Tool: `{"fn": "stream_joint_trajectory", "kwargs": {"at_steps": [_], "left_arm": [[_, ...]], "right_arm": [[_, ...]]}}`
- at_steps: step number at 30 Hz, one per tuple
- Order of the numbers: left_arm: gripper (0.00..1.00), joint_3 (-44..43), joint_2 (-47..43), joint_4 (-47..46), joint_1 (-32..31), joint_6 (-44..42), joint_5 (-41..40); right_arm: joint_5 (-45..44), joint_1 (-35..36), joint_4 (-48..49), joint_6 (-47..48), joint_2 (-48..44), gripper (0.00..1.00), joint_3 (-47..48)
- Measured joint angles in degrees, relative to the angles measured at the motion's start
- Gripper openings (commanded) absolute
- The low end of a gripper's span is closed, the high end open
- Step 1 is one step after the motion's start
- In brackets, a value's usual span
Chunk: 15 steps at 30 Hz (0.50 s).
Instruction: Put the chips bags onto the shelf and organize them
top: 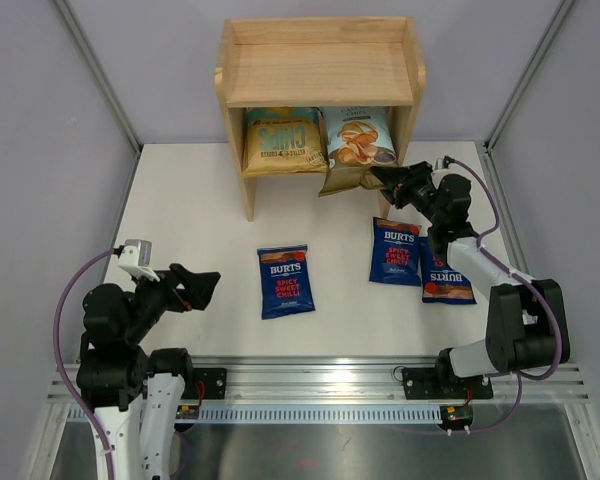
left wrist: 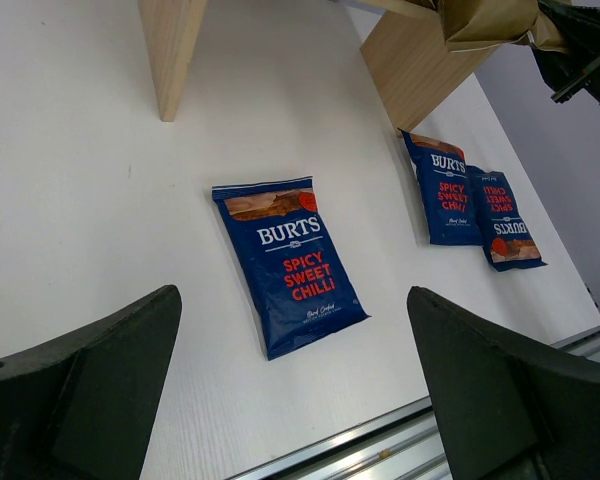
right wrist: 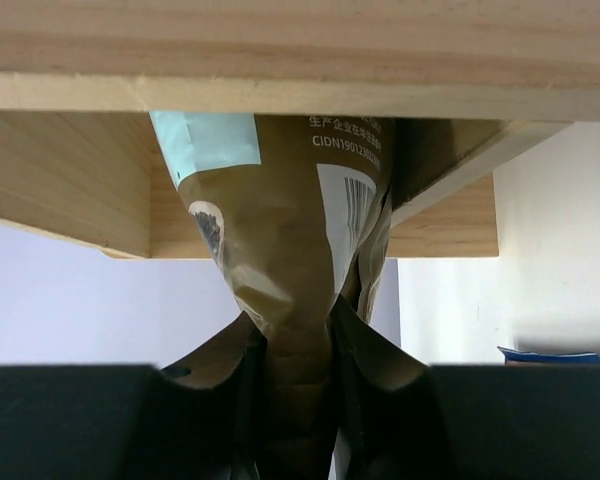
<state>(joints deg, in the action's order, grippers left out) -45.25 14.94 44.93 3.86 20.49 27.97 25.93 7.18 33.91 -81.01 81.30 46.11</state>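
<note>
Cassava Chips bag (top: 358, 140) stood at the right of the lower tier of the shelf (top: 320, 70), beside the yellow bag (top: 283, 140), its bottom end sticking out past the front edge. From above, the right gripper (top: 380, 178) met that end; only its wrist camera showed the brown, barcoded underside pinched between the fingers (right wrist: 80, 420). The left gripper (top: 198, 288) hovered high, jaws spread wide, and its camera showed the middle Burts bag (top: 285, 281) flat on the table (top: 180, 200) below. The second Burts bag (top: 395, 250) and third Burts bag (top: 448, 284) lay side by side, edges touching; from above, the right arm partly hid the third.
</note>
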Motion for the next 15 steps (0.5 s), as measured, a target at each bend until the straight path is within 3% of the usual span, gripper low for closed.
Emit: {"fn": "stream_joint_trajectory", "kwargs": {"at_steps": [10, 15], "left_arm": [[0.99, 0.0, 0.0, 0.0, -0.1, 0.0, 0.0], [0.99, 0.0, 0.0, 0.0, -0.3, 0.0, 0.0]], "right_arm": [[-0.5, 0.0, 3.2, -5.0, 6.6, 0.26, 4.2], [-1.4, 0.0, 3.2, -7.2, 9.0, 0.32, 6.8]]}}
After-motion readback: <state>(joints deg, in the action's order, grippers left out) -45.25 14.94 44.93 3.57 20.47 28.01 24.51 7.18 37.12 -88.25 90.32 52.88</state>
